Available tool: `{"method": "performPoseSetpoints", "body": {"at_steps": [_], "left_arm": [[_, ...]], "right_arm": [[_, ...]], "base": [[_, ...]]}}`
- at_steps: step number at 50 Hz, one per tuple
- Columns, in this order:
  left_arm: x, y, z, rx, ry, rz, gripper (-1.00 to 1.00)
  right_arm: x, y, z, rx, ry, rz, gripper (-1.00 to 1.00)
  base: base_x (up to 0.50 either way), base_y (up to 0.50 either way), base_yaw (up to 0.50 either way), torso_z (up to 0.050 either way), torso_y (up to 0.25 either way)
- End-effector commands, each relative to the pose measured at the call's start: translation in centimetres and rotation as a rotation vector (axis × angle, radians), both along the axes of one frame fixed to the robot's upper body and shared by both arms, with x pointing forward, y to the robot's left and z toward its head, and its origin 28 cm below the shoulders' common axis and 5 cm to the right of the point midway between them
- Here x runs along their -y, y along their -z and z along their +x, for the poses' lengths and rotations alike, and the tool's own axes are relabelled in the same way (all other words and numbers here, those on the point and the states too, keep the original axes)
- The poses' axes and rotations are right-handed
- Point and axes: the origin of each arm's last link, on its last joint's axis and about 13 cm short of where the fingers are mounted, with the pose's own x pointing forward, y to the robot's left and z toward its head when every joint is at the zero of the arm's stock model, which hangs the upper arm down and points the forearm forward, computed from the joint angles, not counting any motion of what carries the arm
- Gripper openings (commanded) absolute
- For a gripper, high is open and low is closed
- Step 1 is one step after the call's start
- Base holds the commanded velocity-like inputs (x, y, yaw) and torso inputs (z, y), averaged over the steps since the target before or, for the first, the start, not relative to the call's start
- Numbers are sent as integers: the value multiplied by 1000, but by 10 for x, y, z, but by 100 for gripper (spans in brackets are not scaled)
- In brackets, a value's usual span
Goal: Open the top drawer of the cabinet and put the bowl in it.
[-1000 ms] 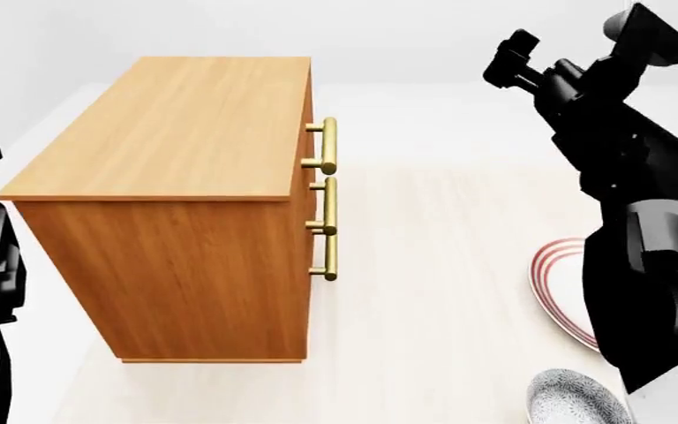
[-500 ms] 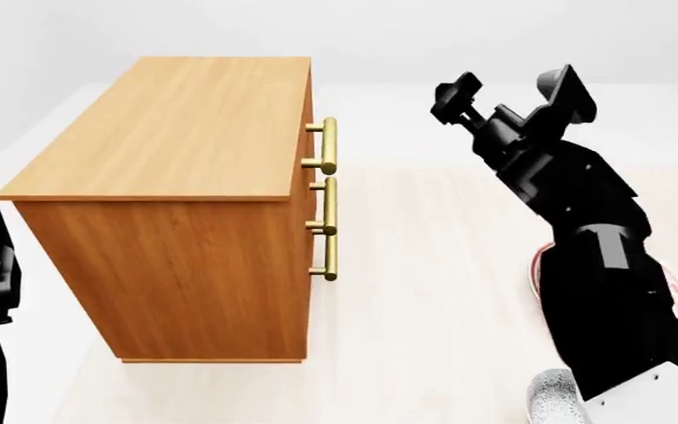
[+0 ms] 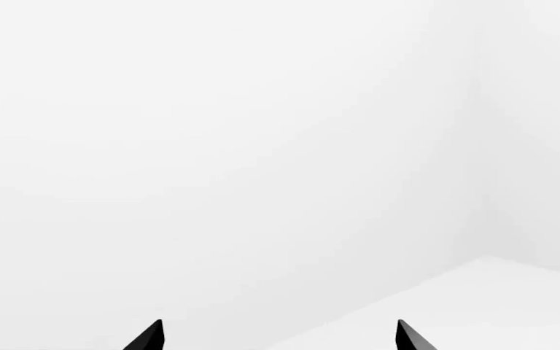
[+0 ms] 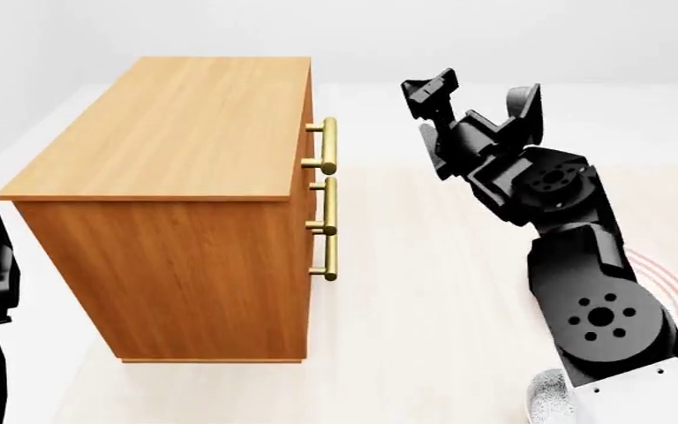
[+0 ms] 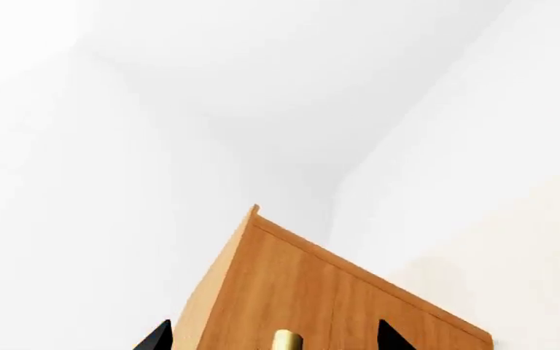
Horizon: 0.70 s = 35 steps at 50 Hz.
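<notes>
Meanwhile right tool (image 4: 471, 97) hangs near closed top drawer (image 4: 312, 146)

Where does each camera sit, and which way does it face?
Head view: on the head, looking down at the cabinet, both arms showing.
Left wrist view: on the left arm, facing blank white walls; only the left gripper tips show, apart.
Right wrist view: on the right arm, facing the cabinet front; right gripper tips frame a handle.
Shared: head and right wrist views both show the cabinet.
</notes>
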Motion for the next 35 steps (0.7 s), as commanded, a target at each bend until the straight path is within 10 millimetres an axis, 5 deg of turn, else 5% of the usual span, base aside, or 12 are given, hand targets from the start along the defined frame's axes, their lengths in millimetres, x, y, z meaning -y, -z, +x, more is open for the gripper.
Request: {"method": "performPoseSetpoints", "body": {"at_steps": [1,18,35], "left_arm": [[0,0,0,2,3,-3,100],[0,0,0,0,3,-2,100],[0,0,0,4,10,-4,100]], "right_arm": [[-12,5,-4,-38,-78,62,100],[-31,10,-12,-84,-238,181,100],[-36,20,-13,-112,-217,157,100]], "base": [[0,0,0,0,0],[0,0,0,0,0],[0,0,0,0,0]]}}
